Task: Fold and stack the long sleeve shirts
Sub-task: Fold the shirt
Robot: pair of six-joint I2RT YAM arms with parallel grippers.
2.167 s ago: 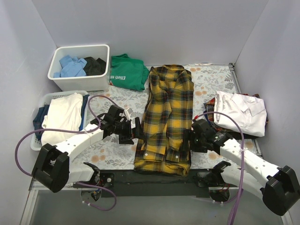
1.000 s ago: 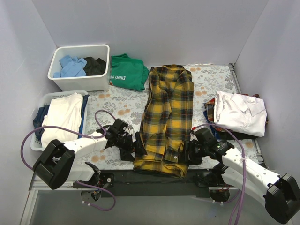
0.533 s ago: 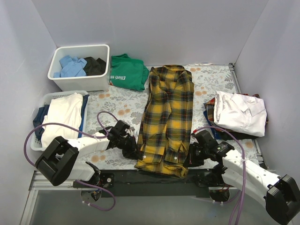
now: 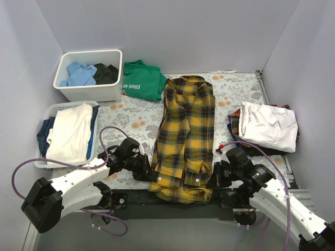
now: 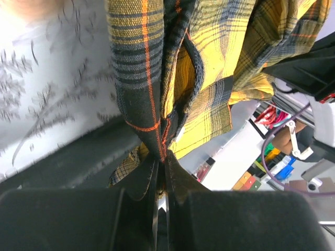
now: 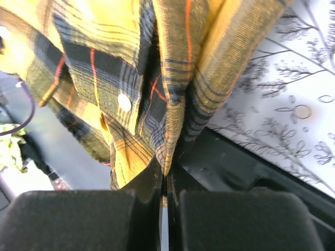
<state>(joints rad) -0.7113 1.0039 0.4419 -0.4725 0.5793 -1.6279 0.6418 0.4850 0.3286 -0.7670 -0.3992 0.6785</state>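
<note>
The yellow-and-black plaid long sleeve shirt point(image 4: 186, 133) lies lengthwise down the middle of the table, collar at the far end, sleeves folded in. My left gripper point(image 4: 147, 173) is shut on its near left hem corner point(image 5: 157, 130), the cloth pinched between the fingers. My right gripper point(image 4: 213, 180) is shut on the near right hem corner point(image 6: 172, 141). The hem is lifted and bunched over the table's front edge. A white long sleeve shirt point(image 4: 269, 125) lies folded on a dark pile at the right.
A green T-shirt point(image 4: 141, 79) lies at the back beside a white bin point(image 4: 90, 91) holding blue and dark clothes. A white basket point(image 4: 49, 112) with folded light cloth stands at the left. Grey walls enclose the floral table cover point(image 4: 128, 117).
Both grippers have closed on the plaid shirt's near hem corners. The hem has risen and gathered toward the table's front edge, and both arms have drawn nearer to their bases.
</note>
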